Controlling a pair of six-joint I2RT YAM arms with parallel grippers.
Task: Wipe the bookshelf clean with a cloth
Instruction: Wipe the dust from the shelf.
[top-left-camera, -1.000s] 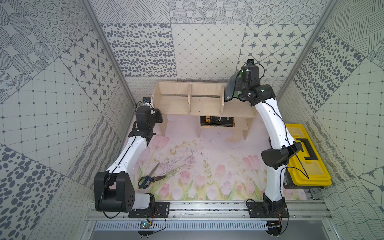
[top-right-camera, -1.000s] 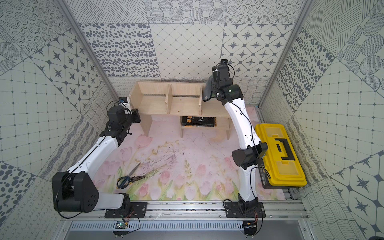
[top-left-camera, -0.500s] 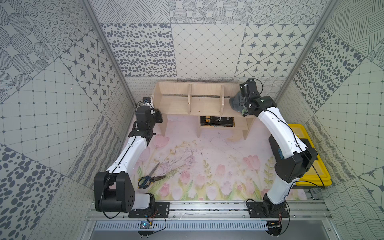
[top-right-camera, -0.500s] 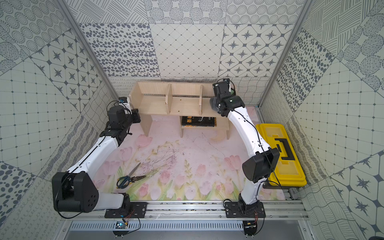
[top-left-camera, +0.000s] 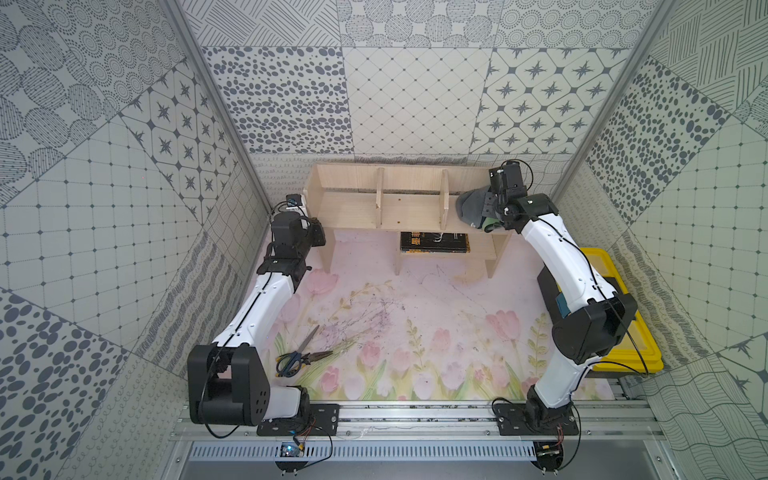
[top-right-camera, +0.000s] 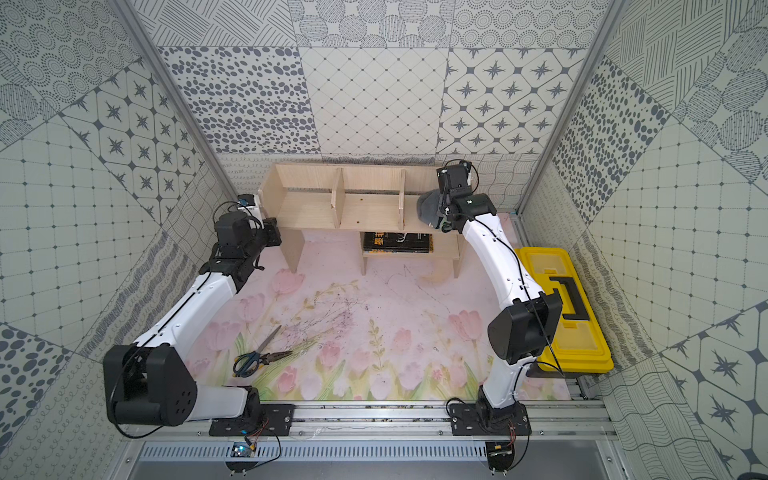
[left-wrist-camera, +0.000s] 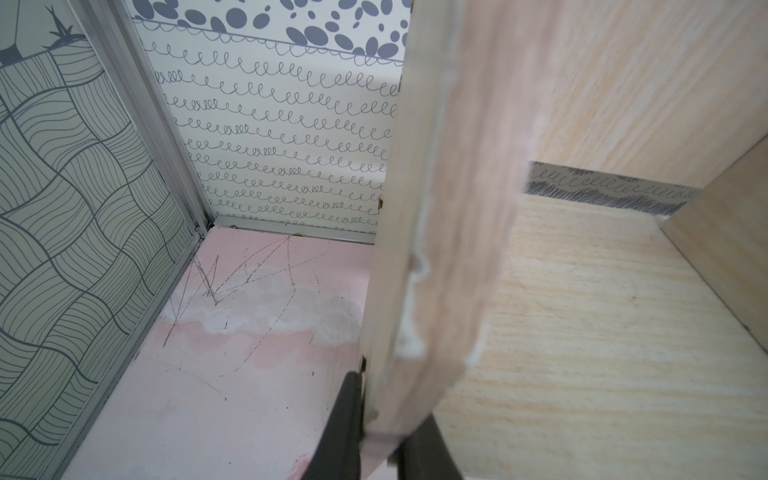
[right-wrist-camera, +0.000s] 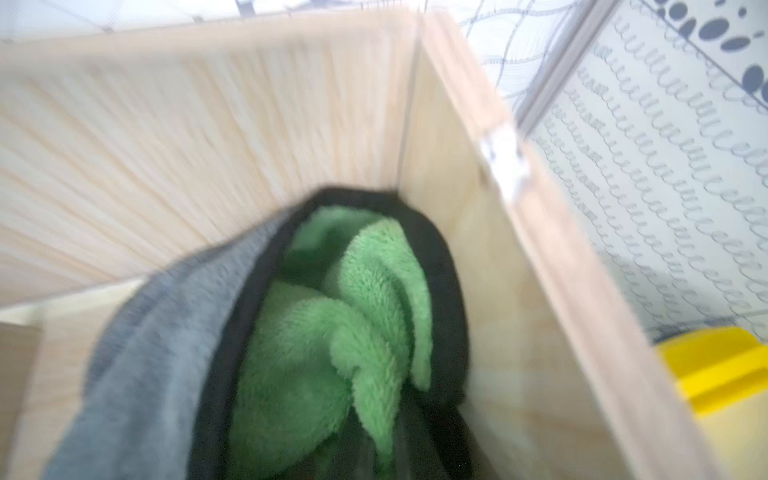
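Holds the grey-and-green microfibre cloth (top-left-camera: 469, 204) clamped in the right hand (top-left-camera: 489, 207) inside the 3 o'clock bay of the low pale-wood bookshelf (top-left-camera: 409, 212) at the table's (top-left-camera: 415, 299) 12 o'clock, green pile clearest from the right wrist; pinches its 9 o'clock side panel with the left hand (top-left-camera: 314, 233), fingers (left-wrist-camera: 345, 432) seen only from the left wrist.

In both top views we look steeply down from the front over the whole pink floral desk (top-left-camera: 436, 307). Our wrist cameras press close to opposite ends of the pale-wood bookshelf (top-left-camera: 409, 210) all views share.
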